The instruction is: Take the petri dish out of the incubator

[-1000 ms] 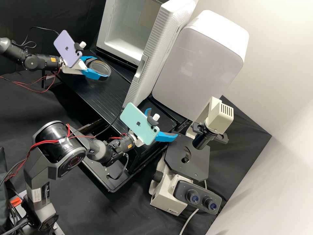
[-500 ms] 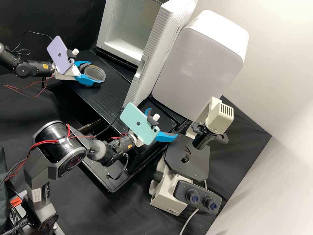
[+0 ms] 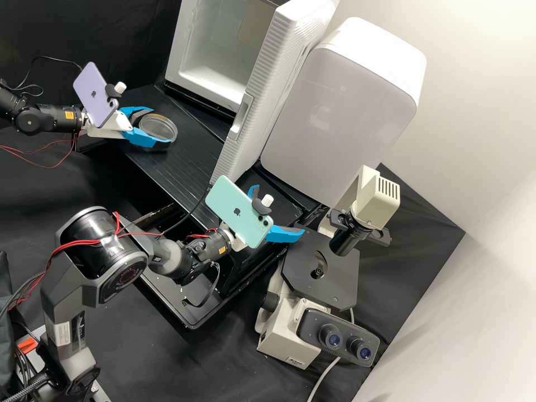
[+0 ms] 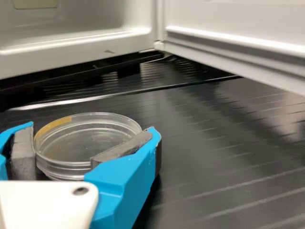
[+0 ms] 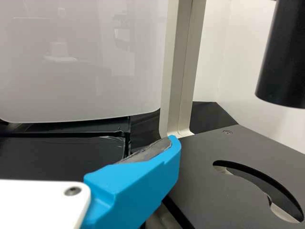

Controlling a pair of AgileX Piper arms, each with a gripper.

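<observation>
Gripping the clear petri dish point(image 3: 159, 127) from both sides, the left gripper point(image 3: 142, 133) has its blue fingers point(image 4: 128, 164) spread wide around the dish wall. It is over the far left corner of the black ribbed platform point(image 3: 184, 164), outside the open incubator point(image 3: 212, 56). Whether the dish rests on the platform or hangs just above it is hard to make out. In the left wrist view one finger is cut off at the edge, and the other hides part of the dish wall. The right gripper point(image 3: 290, 233) sits at the platform's near right edge, just beside the microscope stage point(image 3: 324, 273); whether it is open or closed cannot be told. The incubator's door point(image 3: 268, 78) juts over the platform to the right of the dish, with a white housing point(image 3: 346, 106) beside it.
</observation>
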